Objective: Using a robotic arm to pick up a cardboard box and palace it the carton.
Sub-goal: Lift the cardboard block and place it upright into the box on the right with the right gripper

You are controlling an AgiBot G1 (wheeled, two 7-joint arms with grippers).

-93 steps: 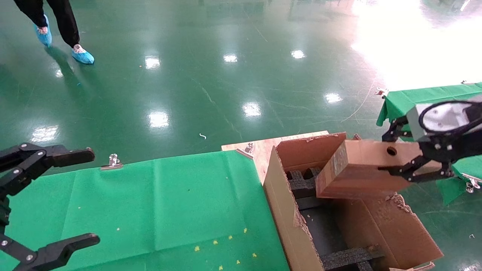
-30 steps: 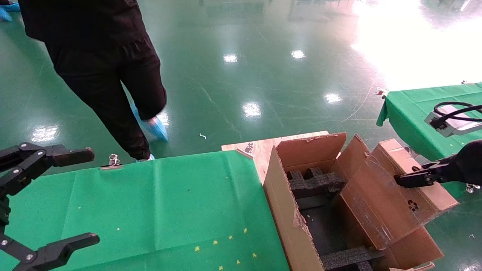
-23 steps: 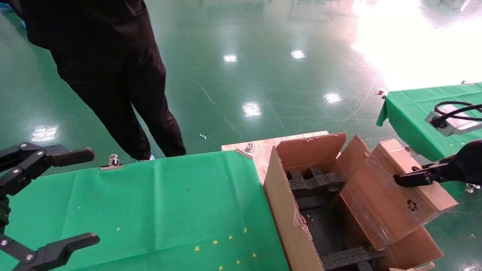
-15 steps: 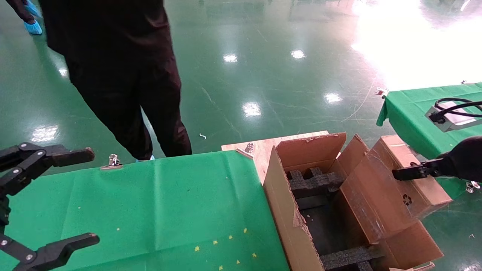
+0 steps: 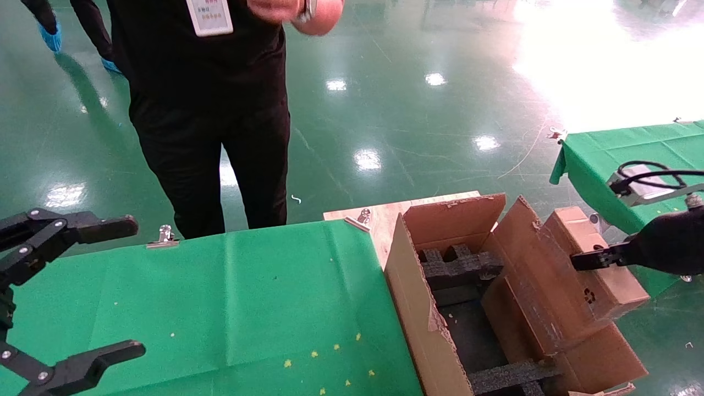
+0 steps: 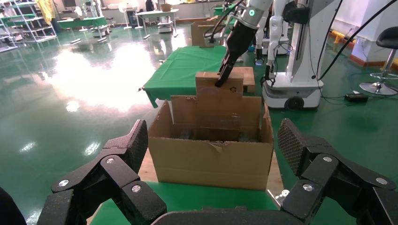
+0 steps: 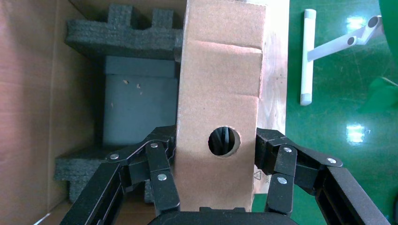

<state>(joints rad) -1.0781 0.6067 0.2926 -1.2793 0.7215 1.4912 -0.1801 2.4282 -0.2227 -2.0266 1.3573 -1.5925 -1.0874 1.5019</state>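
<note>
Compared with three seconds ago, when the right gripper (image 7: 217,180) carried the cardboard box (image 5: 555,280) level above the carton (image 5: 418,308), the box now stands steeply tilted, its lower end sunk into the carton's right side and its upper end, the narrow face with the round hole (image 7: 224,141), still well above the rim. Over the last second it has slid a little deeper. The gripper's fingers (image 7: 162,178) pinch that upper end from both broad sides, so the box has not been released. Judging from this, the insertion is under way but unfinished: the box seems to need to go down further between the black foam blocks (image 5: 459,267). A person in black (image 5: 209,110) has walked up and now stands at the far edge of the green-covered table (image 5: 220,297). The left gripper (image 5: 60,297) hangs parked over that table with its jaws spread wide. Readable marks are few: a small recycling symbol (image 5: 589,296) on the box, and a white badge (image 5: 209,14) on the person whose print cannot be made out.
</note>
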